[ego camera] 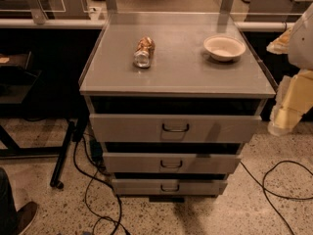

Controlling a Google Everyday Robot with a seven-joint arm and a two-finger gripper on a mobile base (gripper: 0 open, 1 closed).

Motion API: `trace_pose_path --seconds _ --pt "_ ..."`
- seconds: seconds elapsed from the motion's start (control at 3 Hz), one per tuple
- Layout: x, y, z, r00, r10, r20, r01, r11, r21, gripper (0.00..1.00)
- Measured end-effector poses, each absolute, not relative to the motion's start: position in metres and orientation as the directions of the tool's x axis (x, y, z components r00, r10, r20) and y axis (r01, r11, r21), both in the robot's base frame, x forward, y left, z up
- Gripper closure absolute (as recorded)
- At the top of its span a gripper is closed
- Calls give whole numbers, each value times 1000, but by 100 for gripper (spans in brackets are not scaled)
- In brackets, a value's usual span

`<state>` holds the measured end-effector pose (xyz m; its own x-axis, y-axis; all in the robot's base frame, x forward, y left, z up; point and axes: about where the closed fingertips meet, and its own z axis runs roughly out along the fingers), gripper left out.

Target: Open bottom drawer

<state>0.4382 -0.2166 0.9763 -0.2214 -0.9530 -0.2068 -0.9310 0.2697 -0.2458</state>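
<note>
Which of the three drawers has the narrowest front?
The bottom drawer, lowest of the stack; the two above are wider and taller. The tool hangs right of the cabinet, touching none.

my one camera sits high in front of the cabinet (178, 75) and looks down at a slant, so i get its whole top and the three drawer fronts stepped back beneath it, the bottom drawer (168, 186) lowest. it stands fairly near, the cabinet filling the middle with floor (254, 209) either side. the gripper (287, 106) hangs at the right edge, beside the cabinet's front corner.
</note>
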Motion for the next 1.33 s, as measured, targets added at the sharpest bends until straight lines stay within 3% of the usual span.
trace_pose_path --seconds 0.67,1.33 --pt "430 -213 965 -212 -954 -214 -934 262 -242 0" --pt "382 -200 853 -211 -956 -203 -963 239 -124 0"
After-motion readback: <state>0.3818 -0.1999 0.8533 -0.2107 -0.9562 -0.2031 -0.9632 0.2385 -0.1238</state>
